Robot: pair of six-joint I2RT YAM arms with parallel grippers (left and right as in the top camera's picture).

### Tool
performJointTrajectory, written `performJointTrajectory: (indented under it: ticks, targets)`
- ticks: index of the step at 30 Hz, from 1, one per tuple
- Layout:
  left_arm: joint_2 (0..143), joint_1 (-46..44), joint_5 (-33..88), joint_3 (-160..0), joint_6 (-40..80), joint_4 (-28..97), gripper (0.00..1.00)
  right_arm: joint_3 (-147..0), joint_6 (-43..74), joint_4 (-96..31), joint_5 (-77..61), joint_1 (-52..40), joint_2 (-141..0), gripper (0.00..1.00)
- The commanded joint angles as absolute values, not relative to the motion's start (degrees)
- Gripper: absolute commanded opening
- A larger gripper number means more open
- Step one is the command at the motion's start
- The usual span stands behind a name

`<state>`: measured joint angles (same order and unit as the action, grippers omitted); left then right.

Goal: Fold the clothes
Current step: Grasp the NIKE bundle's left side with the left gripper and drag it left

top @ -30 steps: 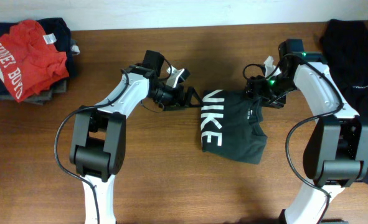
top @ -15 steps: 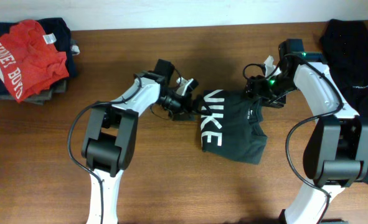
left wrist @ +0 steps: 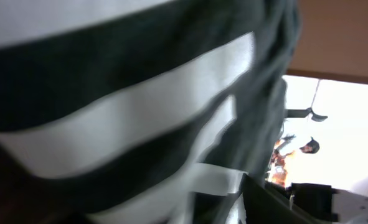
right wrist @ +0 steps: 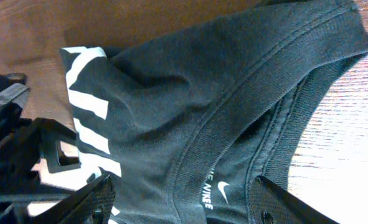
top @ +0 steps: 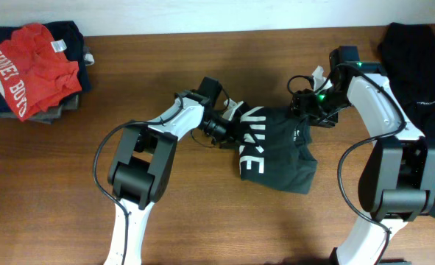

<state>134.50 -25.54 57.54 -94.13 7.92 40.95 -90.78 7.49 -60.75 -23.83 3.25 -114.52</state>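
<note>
**A:** Where is the black NIKE T-shirt (top: 276,151) found, and why there?

**B:** It is spread, partly bunched, on the table (top: 202,59) between the two claws. Its lettered edge is met by the left claw (top: 230,126), and its collar (right wrist: 233,155) lies under the right claw (top: 305,112). (A fold is judged to be in preparation, with the cloth approached from both ends.)

**A:** How is the left claw set?

**B:** It is partly open; whether it is closing cannot be told. Its camera is filled by dark cloth and white lettering (left wrist: 140,106) pressed close. One dark finger is seen at the lower right, but whether the edge is pinched is not shown.

**A:** And the right claw?

**B:** Its fingers (right wrist: 99,193) are held well apart, with the ribbed collar lying slack between and beneath them. Nothing appears to be gripped.

**A:** What else is noted?

**B:** A pile topped by a red shirt (top: 26,66) is seen well away from the left claw, on the side away from the NIKE T-shirt. A dark garment (top: 416,51) lies beyond the right claw, near the table's edge. Whether these are finished or waiting cannot be said.
</note>
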Motion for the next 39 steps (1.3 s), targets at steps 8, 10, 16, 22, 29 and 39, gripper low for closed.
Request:
performJointTrajectory:
  ticks: [8,10,16,22,29,39]
  targets:
    - [135.44,-25.65,53.32,-93.47,7.22,39.13,0.12,-90.54,7.79,-60.62,-23.24,3.53,-114.76,0.71]
    - [135.44,-25.08,52.40,-93.47,7.25,38.11,0.03,-90.54,7.79,-60.60,-23.22,3.53,-114.76,0.70]
    - [135.44,-19.49,51.88,-93.47,9.37,32.86,0.00,-90.54,7.81,-60.90,-23.03,3.51,-114.76,0.70]
    - [135.44,-10.61,46.92,-93.47,16.05,27.75,0.00,-90.52,7.81,-61.17,-23.05,3.51,-114.76,0.69]
    - [135.44,-0.25,39.18,-93.47,23.09,26.98,0.00,-90.52,7.81,-61.54,-23.07,3.51,-114.76,0.69]
    - [135.41,11.31,28.80,-93.47,34.85,27.44,0.00,-90.52,7.84,-61.67,-23.09,3.40,-114.76,0.69]
